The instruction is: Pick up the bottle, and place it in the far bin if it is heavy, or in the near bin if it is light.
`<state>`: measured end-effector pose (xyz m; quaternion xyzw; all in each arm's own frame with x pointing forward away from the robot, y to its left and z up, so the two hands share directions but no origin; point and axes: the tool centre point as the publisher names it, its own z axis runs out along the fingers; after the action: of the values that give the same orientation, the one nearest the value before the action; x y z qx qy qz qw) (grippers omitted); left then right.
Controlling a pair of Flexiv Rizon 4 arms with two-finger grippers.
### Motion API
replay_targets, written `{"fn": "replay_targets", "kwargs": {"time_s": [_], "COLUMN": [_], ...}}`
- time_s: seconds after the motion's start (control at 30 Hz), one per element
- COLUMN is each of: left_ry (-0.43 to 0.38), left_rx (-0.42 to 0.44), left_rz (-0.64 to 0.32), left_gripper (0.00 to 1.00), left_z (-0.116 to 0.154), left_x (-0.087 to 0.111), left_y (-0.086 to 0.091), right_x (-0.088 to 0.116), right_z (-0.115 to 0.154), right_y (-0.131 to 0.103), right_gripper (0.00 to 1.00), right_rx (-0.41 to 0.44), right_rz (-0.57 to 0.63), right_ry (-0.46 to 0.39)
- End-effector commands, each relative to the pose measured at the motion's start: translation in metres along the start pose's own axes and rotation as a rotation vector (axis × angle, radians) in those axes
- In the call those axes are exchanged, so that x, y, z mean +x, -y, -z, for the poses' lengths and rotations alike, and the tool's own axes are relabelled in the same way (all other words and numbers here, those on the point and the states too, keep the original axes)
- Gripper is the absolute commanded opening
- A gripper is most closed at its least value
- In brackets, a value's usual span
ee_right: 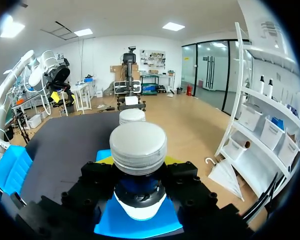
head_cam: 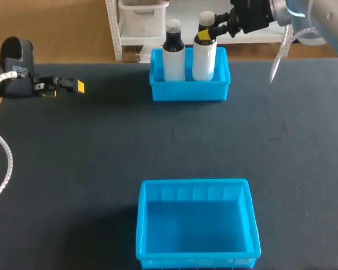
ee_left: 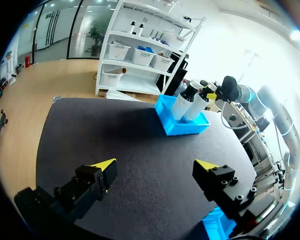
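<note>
Left arm (head_cam: 17,59): black housing, white ribbed cable.
Right arm (head_cam: 327,18): silver shell, blue ring.
Left gripper (ee_left: 157,166): black, yellow tips.

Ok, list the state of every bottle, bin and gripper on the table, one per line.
far bin: holds two bottles.
near bin: empty.
right gripper: fingers shut on right bottle at its neck.
right bottle: upright in far bin, gripped.
left bottle: upright in far bin, untouched.
left gripper: fingers open, empty.
</note>
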<state>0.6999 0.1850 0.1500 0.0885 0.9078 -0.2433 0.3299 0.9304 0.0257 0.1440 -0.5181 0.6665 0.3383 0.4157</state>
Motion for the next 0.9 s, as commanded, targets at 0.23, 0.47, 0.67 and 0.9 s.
{"fn": "replay_targets", "kwargs": {"time_s": [0.23,0.47,0.67,0.9], "left_ry": [0.0,0.0,0.0,0.0], "left_rx": [0.0,0.0,0.0,0.0], "left_rz": [0.0,0.0,0.0,0.0], "left_gripper": [1.0,1.0,1.0,1.0], "left_z": [0.0,0.0,0.0,0.0], "left_x": [0.0,0.0,0.0,0.0], "left_y": [0.0,0.0,0.0,0.0], "right_x": [0.003,0.005,0.008,0.011], "right_z": [-0.008,-0.011,-0.014,-0.016], "right_y": [0.01,0.008,0.005,0.003], "right_gripper": [0.0,0.0,0.0,0.0], "right_rx": [-0.314,-0.326,-0.328,-0.332], "right_rz": [-0.012,-0.016,-0.013,-0.015], "right_ry": [-0.005,-0.011,-0.028,-0.036]}}
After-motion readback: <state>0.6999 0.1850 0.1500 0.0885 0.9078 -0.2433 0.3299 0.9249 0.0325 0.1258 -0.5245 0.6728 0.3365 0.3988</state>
